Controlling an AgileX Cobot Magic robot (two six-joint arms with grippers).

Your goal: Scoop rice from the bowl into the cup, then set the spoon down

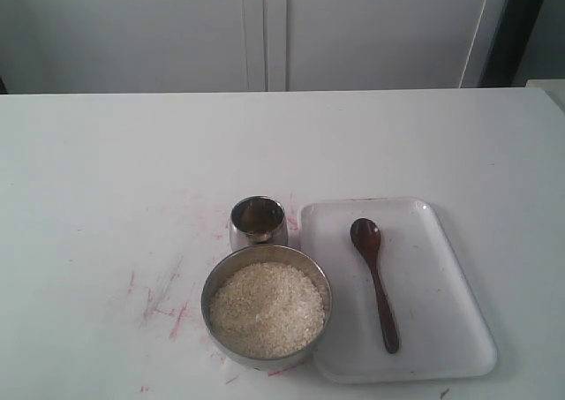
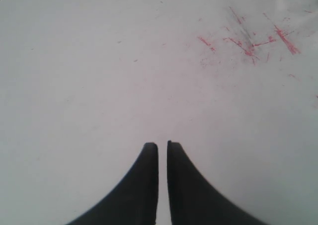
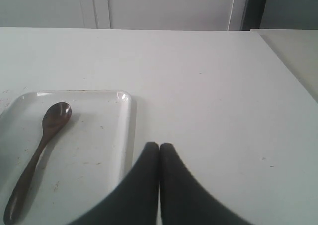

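Note:
The wide steel bowl (image 1: pixel 208 294) sits near the table's front edge, filled with off-white rice (image 1: pixel 267 309). Just behind it, touching or nearly so, stands the small steel cup (image 1: pixel 258 221); its inside looks dark. The dark wooden spoon (image 1: pixel 375 281) (image 3: pixel 39 150) lies on a white tray (image 1: pixel 441 285), its oval bowl pointing away from the front edge. My right gripper (image 3: pixel 159 145) is shut and empty, hovering just beside the tray's rim (image 3: pixel 126 130). Holding nothing, my left gripper (image 2: pixel 162 145) is shut to a thin slit above bare table. Neither gripper shows in the exterior view.
The white table (image 1: pixel 106 170) carries red scribble marks (image 1: pixel 172 312) (image 2: pixel 248 41) left of the bowl. A pale wall with panel seams (image 1: pixel 265 29) runs behind the table. The table's right edge (image 3: pixel 285 71) appears in the right wrist view.

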